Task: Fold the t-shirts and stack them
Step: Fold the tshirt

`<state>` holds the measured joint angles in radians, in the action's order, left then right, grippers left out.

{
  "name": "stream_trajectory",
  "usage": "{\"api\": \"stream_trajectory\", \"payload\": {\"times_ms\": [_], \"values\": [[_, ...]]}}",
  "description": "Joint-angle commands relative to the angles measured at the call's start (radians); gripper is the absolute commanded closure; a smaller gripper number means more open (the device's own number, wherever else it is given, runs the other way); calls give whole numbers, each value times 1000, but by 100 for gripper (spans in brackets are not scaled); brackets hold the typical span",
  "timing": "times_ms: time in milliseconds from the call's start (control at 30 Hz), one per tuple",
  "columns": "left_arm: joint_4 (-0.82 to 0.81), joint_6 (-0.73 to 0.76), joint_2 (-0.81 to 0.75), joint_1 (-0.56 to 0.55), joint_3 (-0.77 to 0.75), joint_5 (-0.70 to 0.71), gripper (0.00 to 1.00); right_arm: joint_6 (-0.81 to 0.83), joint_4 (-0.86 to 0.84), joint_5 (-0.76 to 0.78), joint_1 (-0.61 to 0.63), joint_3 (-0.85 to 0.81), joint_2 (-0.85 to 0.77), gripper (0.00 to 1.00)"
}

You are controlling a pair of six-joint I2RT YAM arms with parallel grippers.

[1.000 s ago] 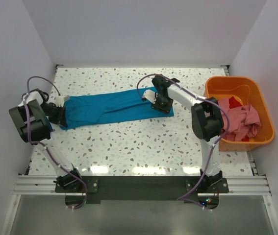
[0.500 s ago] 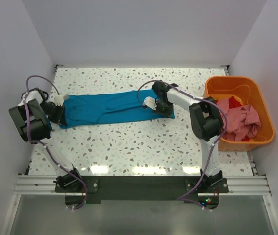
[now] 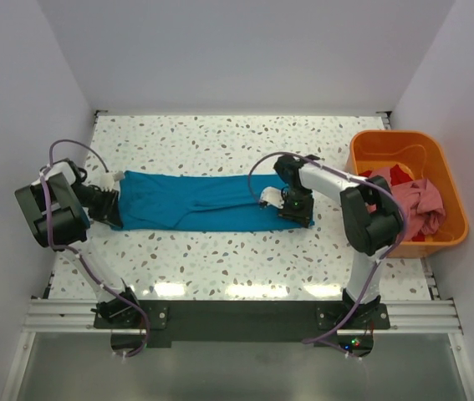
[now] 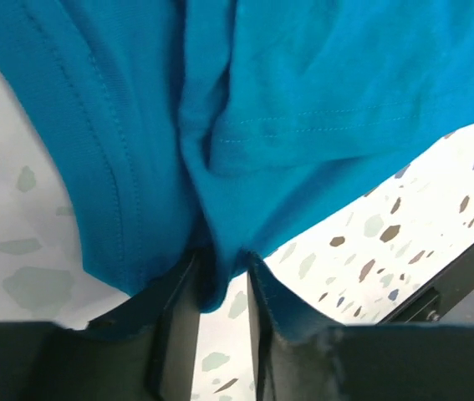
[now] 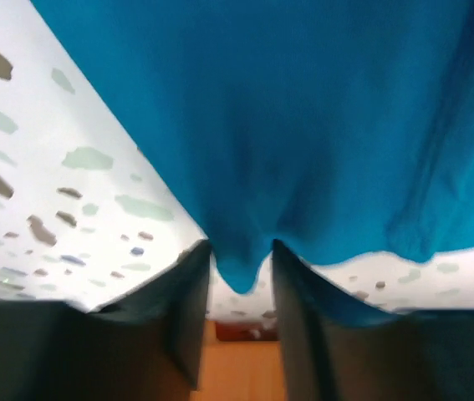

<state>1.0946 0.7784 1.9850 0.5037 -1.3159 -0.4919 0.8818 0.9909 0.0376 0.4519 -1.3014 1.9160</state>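
Observation:
The teal-blue t-shirt (image 3: pixel 199 200) lies stretched into a long band across the middle of the table. My left gripper (image 3: pixel 109 205) is opening at its left end. In the left wrist view the gripper's fingers are parted around a fold of the teal cloth (image 4: pixel 303 109). My right gripper (image 3: pixel 291 205) is opening at the shirt's right end. In the right wrist view the gripper (image 5: pixel 241 255) has a tuck of the teal cloth (image 5: pixel 303 100) between its fingers. A pink t-shirt (image 3: pixel 416 205) and a red t-shirt (image 3: pixel 401 174) lie crumpled in the tub.
The orange plastic tub (image 3: pixel 391 138) stands at the right edge of the speckled table (image 3: pixel 220 259), close to my right arm. It also shows in the right wrist view (image 5: pixel 237 376). White walls close in the table on three sides.
Both grippers have moved toward the near edge with the teal shirt. The right gripper also moved right, so the shirt now lies straighter and closer to me.

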Motion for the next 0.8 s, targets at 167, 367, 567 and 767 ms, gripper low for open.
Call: {"api": "stream_trajectory", "payload": {"times_ms": [167,367,567,767], "values": [[39,-14,-90,12,-146,-172,60,-329,181,-275,10,-413,-9,51],[13,-42,-118,-1,-138,-232,57,-678,-15,-492,124,-498,47,57],[-68,-111,-112,-36,-62,-212,58,-915,-149,-603,252,-616,214,60],[-170,-194,-118,-63,10,-166,60,-1153,-407,-625,346,-607,281,61]]}}
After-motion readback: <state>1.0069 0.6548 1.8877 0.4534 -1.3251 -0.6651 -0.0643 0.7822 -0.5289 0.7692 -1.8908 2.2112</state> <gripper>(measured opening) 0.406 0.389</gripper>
